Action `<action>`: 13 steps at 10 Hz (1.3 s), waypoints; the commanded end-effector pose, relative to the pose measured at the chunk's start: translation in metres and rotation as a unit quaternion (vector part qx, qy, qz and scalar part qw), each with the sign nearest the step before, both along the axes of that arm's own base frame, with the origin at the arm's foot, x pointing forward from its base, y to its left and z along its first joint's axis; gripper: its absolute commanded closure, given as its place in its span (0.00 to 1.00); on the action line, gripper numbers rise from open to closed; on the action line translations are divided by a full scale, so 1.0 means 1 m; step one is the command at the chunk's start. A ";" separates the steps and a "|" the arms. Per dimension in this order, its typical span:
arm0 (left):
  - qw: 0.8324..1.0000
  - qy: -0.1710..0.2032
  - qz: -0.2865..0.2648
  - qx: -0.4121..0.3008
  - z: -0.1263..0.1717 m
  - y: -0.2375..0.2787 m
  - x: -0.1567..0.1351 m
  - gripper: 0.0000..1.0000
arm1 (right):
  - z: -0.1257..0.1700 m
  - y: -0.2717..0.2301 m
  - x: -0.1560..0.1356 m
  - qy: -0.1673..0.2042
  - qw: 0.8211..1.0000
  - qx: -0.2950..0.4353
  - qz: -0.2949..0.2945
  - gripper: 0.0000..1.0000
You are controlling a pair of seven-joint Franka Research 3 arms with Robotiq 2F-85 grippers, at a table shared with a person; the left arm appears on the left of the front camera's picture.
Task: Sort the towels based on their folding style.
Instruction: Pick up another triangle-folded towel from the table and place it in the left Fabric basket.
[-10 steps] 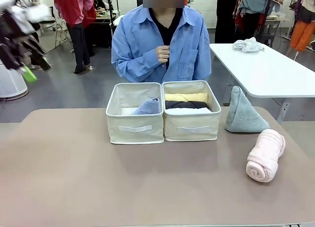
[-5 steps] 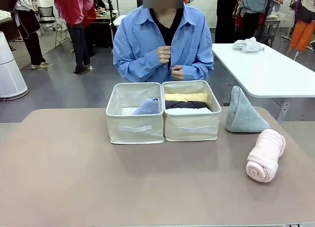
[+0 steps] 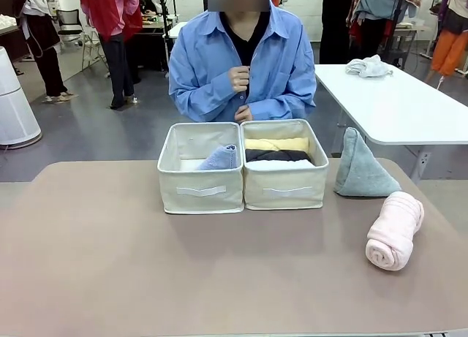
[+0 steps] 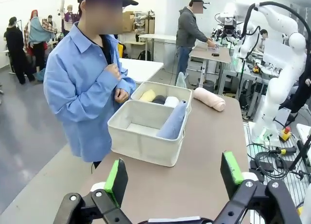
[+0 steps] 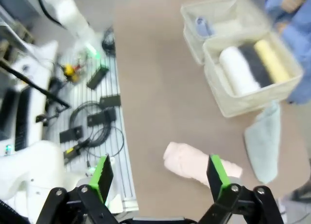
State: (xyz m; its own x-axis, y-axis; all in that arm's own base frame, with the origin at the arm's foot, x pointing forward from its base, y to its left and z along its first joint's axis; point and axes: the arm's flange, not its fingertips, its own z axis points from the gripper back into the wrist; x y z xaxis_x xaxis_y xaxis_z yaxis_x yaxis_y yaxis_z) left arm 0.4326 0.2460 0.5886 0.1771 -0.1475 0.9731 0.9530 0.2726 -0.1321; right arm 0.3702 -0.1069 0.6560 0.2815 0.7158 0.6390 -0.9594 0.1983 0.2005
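Since half a second ago, the person's lower hand (image 3: 243, 114) has slid left behind the two boxes. The left box (image 3: 201, 192) holds the light blue cone (image 3: 218, 159); the right box (image 3: 285, 194) holds the yellow roll (image 3: 276, 144), dark grey roll (image 3: 278, 156) and white roll (image 3: 278, 164). The grey-green cone (image 3: 362, 170) and pink roll (image 3: 395, 231) sit at the table's (image 3: 146, 264) right. The left gripper (image 4: 174, 171) and right gripper (image 5: 159, 174) gape wide, empty.

Tool (image 5: 160, 174) spread wide, pink towel (image 5: 197, 163) on table (image 5: 155, 88)

the left end effector (image 4: 173, 169) hangs with its jaws spread wide, empty. the right end effector (image 5: 159, 174) is spread wide too, empty.
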 end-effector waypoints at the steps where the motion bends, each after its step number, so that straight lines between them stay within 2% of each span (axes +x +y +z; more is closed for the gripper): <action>1: 1.000 -0.008 -0.002 0.003 0.007 0.000 -0.002 0.00 | 0.013 0.044 0.046 0.024 0.997 -0.071 0.026 0.00; 4: 1.000 -0.008 -0.002 0.003 0.007 0.000 -0.002 0.00 | 0.014 0.103 0.096 0.014 0.988 -0.152 0.014 0.00; 5: 1.000 -0.008 -0.002 0.003 0.007 0.000 -0.002 0.00 | -0.001 0.123 0.111 -0.028 0.976 -0.214 -0.030 0.00; 6: 1.000 -0.008 -0.002 0.003 0.007 0.000 -0.002 0.00 | -0.017 0.134 0.111 -0.064 0.961 -0.262 -0.065 0.00; 7: 1.000 -0.008 -0.002 0.003 0.007 0.000 -0.002 0.00 | -0.025 0.136 0.098 -0.086 0.953 -0.281 -0.072 0.00; 8: 1.000 -0.008 -0.002 0.003 0.007 0.000 -0.002 0.00 | -0.014 0.120 0.054 -0.058 0.955 -0.283 -0.059 0.00; 9: 1.000 -0.008 -0.002 0.003 0.007 0.000 -0.002 0.00 | 0.010 0.072 -0.025 -0.023 0.940 -0.334 -0.070 0.00; 10: 1.000 -0.008 -0.002 0.003 0.007 0.000 -0.002 0.00 | 0.030 0.028 -0.085 -0.039 0.929 -0.352 -0.111 0.00; 11: 1.000 -0.008 -0.002 0.003 0.007 0.000 -0.002 0.00 | 0.039 -0.005 -0.125 -0.021 0.927 -0.348 -0.139 0.00; 12: 1.000 -0.008 -0.002 0.003 0.007 0.000 -0.002 0.00 | 0.041 -0.033 -0.147 -0.014 0.926 -0.339 -0.163 0.00; 13: 1.000 -0.008 -0.002 0.003 0.007 0.000 -0.002 0.00 | 0.038 -0.049 -0.150 -0.015 0.928 -0.330 -0.172 0.00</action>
State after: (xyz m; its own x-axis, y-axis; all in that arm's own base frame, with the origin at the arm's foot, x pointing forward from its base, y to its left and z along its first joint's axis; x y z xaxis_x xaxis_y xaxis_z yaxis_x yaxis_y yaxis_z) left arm 0.4329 0.2456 0.5941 0.1683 -0.1570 0.9732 0.9544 0.2730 -0.1210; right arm 0.1941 -0.1553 0.6982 0.5555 0.8254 0.1004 -0.8210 0.5636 -0.0910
